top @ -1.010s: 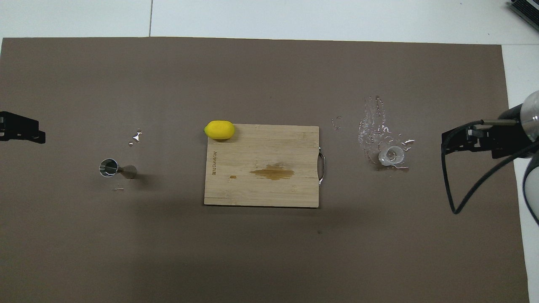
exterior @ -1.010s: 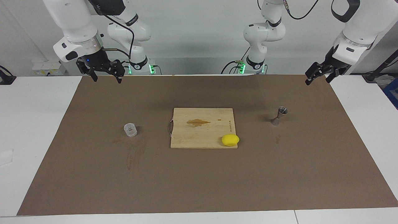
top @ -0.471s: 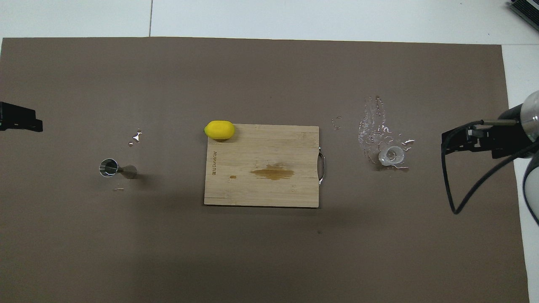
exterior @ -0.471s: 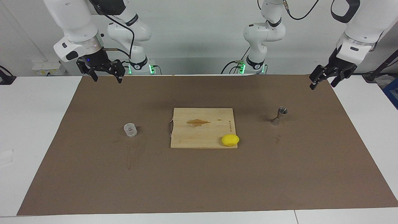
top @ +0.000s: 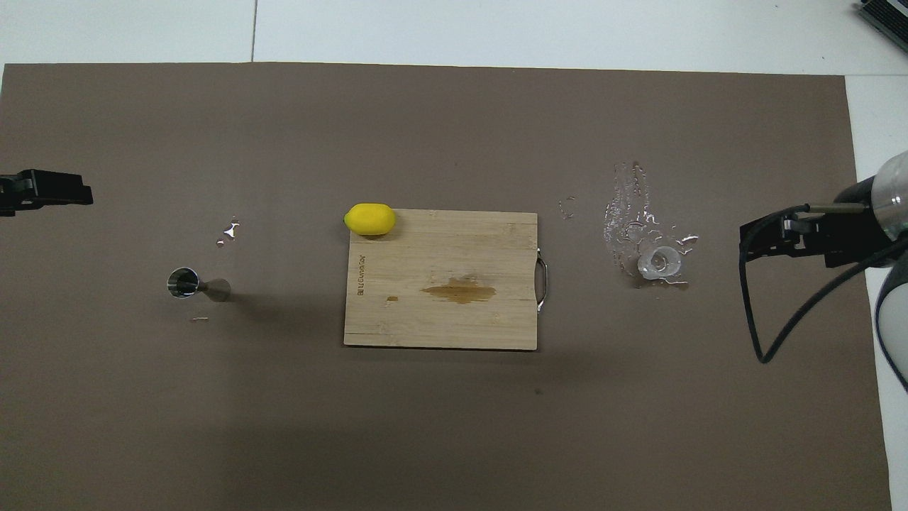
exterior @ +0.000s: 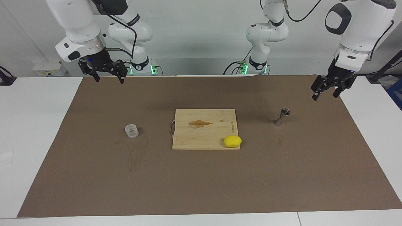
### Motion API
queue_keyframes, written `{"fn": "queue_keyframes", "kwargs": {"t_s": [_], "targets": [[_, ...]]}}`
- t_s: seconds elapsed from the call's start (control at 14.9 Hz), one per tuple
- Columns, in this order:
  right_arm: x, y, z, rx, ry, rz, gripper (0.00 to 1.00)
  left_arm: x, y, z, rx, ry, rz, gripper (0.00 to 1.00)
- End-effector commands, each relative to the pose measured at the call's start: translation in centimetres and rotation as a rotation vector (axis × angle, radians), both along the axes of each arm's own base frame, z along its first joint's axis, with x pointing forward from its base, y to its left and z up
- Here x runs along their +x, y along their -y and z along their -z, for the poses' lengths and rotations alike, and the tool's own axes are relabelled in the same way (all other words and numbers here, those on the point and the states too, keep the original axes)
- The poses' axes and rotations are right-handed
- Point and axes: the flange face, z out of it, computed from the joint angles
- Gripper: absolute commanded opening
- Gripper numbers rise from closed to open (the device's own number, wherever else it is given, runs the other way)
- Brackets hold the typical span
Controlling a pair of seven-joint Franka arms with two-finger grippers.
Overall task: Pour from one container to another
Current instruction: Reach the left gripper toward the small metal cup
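The small clear cup [exterior: 131, 131] stands on the brown mat toward the right arm's end of the table; it also shows in the overhead view [top: 659, 262]. The silver hourglass jigger [exterior: 282, 116] stands upright toward the left arm's end and shows in the overhead view [top: 195, 284]. My left gripper [exterior: 325, 95] is open and empty, in the air over the mat's edge near the jigger, apart from it; its tip shows in the overhead view [top: 78, 196]. My right gripper [exterior: 108, 77] is open and empty, raised over the mat, well apart from the cup [top: 743, 241].
A wooden cutting board [exterior: 194, 138] with a brown stain lies mid-table between the cup and the jigger. A yellow lemon [exterior: 232, 141] sits at its corner toward the jigger. Spilled water [top: 628, 213] glistens on the mat around the cup.
My left gripper has moved a little. My right gripper has hardly moved. The cup, jigger and lemon have stayed put.
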Motion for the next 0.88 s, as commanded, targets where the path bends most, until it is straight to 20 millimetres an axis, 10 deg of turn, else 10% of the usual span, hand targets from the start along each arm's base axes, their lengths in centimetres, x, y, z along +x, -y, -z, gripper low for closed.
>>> {"fn": "queue_keyframes", "kwargs": {"t_s": [0.0, 0.81], "targets": [[-0.8, 0.1, 0.1, 0.018, 0.008, -0.013, 1.00, -0.6, 0.1, 1.0, 0.013, 0.061, -0.008, 1.00], [-1.3, -0.3, 0.5, 0.015, -0.003, -0.016, 1.00, 2.4, 3.2, 10.4, 0.008, 0.136, 0.007, 1.00]]}}
